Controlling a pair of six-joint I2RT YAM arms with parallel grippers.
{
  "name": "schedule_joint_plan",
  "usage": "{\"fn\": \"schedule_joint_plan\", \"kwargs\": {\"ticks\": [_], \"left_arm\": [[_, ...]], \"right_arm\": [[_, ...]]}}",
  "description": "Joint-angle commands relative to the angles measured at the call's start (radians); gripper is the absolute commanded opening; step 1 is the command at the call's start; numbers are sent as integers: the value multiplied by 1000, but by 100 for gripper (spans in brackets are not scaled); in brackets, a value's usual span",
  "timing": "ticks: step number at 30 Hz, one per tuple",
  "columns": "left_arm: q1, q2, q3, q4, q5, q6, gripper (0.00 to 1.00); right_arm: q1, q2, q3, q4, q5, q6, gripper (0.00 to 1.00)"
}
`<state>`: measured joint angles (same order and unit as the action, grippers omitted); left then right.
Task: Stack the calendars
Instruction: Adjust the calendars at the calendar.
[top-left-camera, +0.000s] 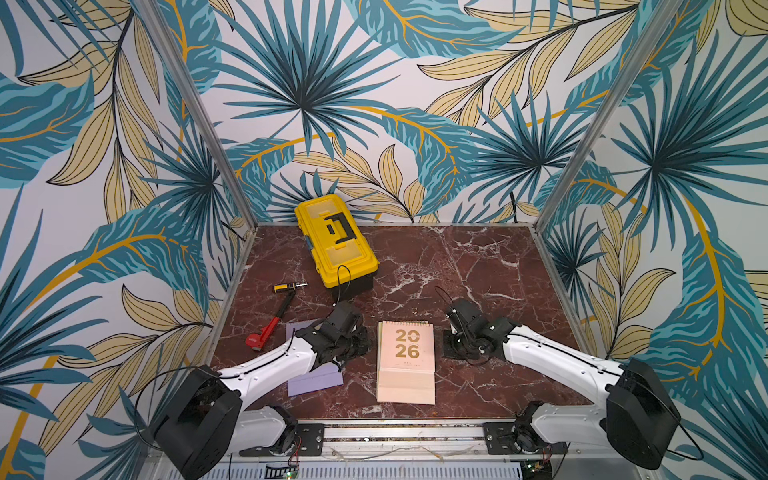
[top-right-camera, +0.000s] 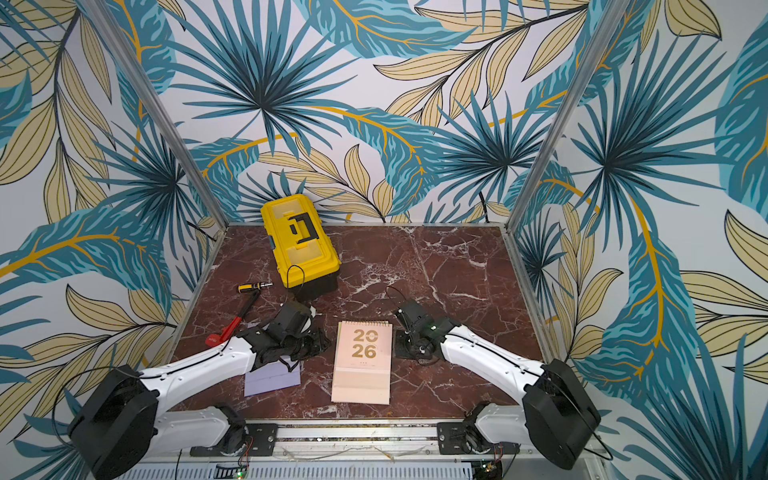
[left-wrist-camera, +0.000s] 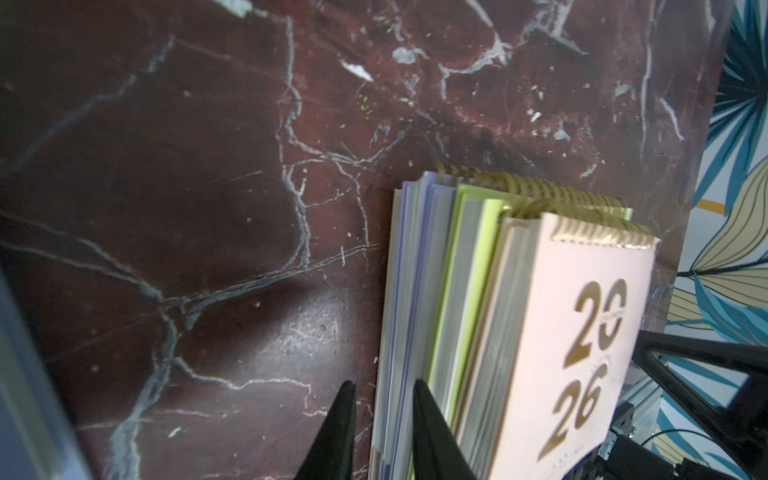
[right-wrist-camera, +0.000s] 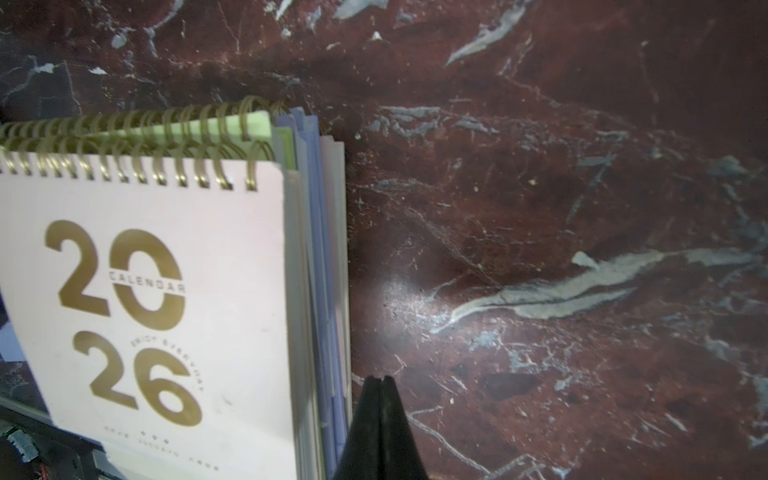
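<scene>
A stack of calendars (top-left-camera: 406, 361) lies at the front middle of the table, with a pale peach "2026" cover on top. Its side (left-wrist-camera: 440, 291) shows lilac, lime green and peach layers under gold spirals. One lilac calendar (top-left-camera: 316, 382) lies apart to the left, partly under my left arm. My left gripper (left-wrist-camera: 383, 384) stands at the stack's left edge with a narrow gap between its fingers. One finger is over the table, the other over the stack's lower layers. My right gripper (right-wrist-camera: 379, 378) is shut and empty, just off the stack's right edge (right-wrist-camera: 328, 291).
A yellow toolbox (top-left-camera: 336, 243) stands at the back left. In front of it lie a yellow-handled screwdriver (top-left-camera: 289, 286) and a red and black tool (top-left-camera: 268, 328). Metal rails edge the marble table (top-left-camera: 498, 270).
</scene>
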<state>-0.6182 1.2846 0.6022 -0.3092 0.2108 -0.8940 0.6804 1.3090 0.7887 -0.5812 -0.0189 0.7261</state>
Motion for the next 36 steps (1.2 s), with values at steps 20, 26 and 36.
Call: {"fn": "schedule_joint_plan", "kwargs": {"ticks": [20, 26, 36], "left_arm": [[5, 93, 71, 7, 74, 41, 0], [5, 94, 71, 11, 76, 43, 0], [5, 49, 68, -2, 54, 41, 0]], "right_arm": [[16, 91, 38, 110, -49, -7, 0], [16, 96, 41, 123, -58, -4, 0], [16, 44, 17, 23, 23, -2, 0]]}}
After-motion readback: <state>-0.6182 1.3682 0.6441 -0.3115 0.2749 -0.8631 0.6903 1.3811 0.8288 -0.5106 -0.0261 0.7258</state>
